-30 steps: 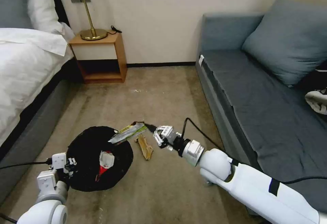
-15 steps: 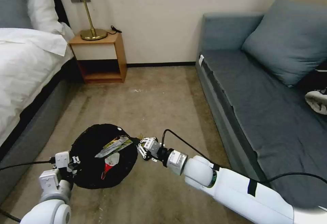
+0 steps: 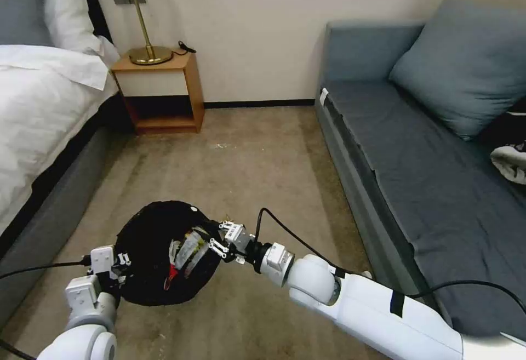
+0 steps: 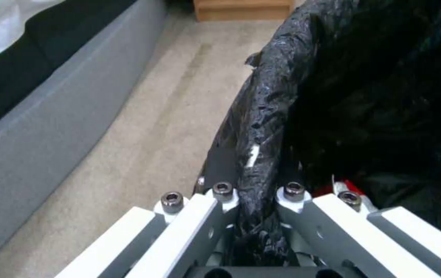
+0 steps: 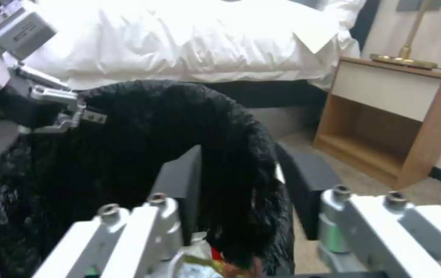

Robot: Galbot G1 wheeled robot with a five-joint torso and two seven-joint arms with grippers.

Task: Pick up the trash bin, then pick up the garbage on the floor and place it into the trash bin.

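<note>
The trash bin [image 3: 148, 239], round and lined with a crinkly black bag, hangs tilted just above the carpet at the lower left. My left gripper [image 3: 116, 264] is shut on its near rim; in the left wrist view the fingers [image 4: 200, 216] pinch the black bag [image 4: 266, 127]. My right gripper [image 3: 218, 238] is open at the bin's right rim, its jaws above the bin's mouth. A yellow-silver wrapper [image 3: 189, 247] and a red-and-white wrapper [image 3: 171, 275] lie inside the bin. The wrapper [image 5: 200, 262] also shows under the right wrist.
A bed [image 3: 38, 108] with a grey base runs along the left. A wooden nightstand [image 3: 164, 89] with a brass lamp stands at the back wall. A grey sofa [image 3: 416, 146] lines the right side. Open carpet [image 3: 246, 157] lies between them.
My right gripper carried the yellow-silver wrapper left from the floor to the bin and let it go; the wrapper now lies inside. The bin shifted slightly toward the right gripper.
</note>
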